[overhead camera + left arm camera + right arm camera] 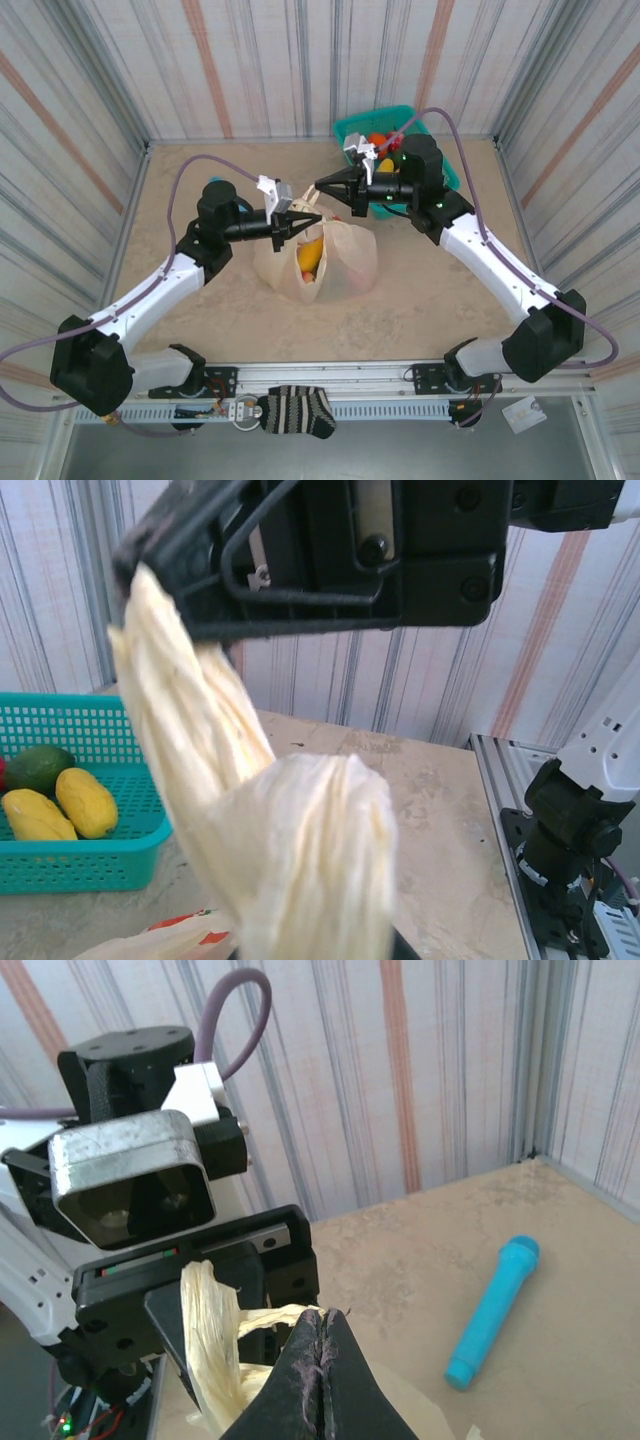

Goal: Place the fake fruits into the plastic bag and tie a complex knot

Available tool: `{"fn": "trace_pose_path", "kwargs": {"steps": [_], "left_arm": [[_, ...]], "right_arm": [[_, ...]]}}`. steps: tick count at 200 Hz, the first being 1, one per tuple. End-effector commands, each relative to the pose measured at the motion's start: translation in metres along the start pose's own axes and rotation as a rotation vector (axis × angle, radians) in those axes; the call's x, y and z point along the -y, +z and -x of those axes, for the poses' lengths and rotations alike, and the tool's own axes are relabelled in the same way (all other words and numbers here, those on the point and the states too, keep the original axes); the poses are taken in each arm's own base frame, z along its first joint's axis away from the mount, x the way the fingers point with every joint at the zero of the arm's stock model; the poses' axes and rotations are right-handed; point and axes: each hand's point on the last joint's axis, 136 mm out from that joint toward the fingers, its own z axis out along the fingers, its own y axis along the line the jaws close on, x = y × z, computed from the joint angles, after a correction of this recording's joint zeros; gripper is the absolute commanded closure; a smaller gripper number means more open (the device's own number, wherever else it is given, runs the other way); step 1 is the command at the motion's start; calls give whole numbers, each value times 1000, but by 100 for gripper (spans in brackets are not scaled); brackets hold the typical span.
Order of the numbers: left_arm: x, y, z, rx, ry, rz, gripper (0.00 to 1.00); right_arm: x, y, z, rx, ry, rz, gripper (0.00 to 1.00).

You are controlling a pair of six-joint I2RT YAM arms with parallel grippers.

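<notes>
1. My left claw (300, 222) grips the twisted handle (190, 730) of the thin cream plastic bag (345, 262), centre frame.
2. My right claw (322, 186) pinches that twisted plastic too, jaws closed.
3. Yellow glossy plastic fruit (310, 255) lies inside.

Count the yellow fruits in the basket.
2 yellow fruits in the basket, side by side: one at the left wrist view's left edge, the other to its right, both by a green fruit. More may be hidden.

plastic bag (350, 262) – cream, red-orange prints | basket (80, 865) – teal mesh | fake fruits (85, 802) yellow, green
</notes>
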Motion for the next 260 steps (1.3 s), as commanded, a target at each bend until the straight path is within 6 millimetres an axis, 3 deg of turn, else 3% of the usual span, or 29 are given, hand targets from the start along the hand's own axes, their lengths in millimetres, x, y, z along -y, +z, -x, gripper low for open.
{"fn": "trace_pose_path", "kwargs": {"steps": [1,66,93,111,149,186,214,260], "left_arm": [[5,-2,-9,-12,2,-8,93],[1,-2,-13,-14,-8,9,92],[-3,-2,-15,-17,-10,24,97],[-8,-1,-18,-24,-22,41,100],[-21,-3,-20,-24,-37,103,100],[-22,-2,-21,-24,-41,96,100],[-21,1,-21,-21,-53,74,100],[-23,-2,-22,-27,-48,104,100]], "right_arm": [[9,-20,33,102,-60,-97,100],[19,-33,32,127,-49,-153,100],[26,-42,31,141,-49,-201,100],[20,-48,30,146,-58,-201,100],[1,-60,7,113,-105,-236,100],[9,-76,-10,97,-90,-347,100],[8,-71,-13,98,-59,-330,100],[21,-87,-14,104,-71,-453,100]]}}
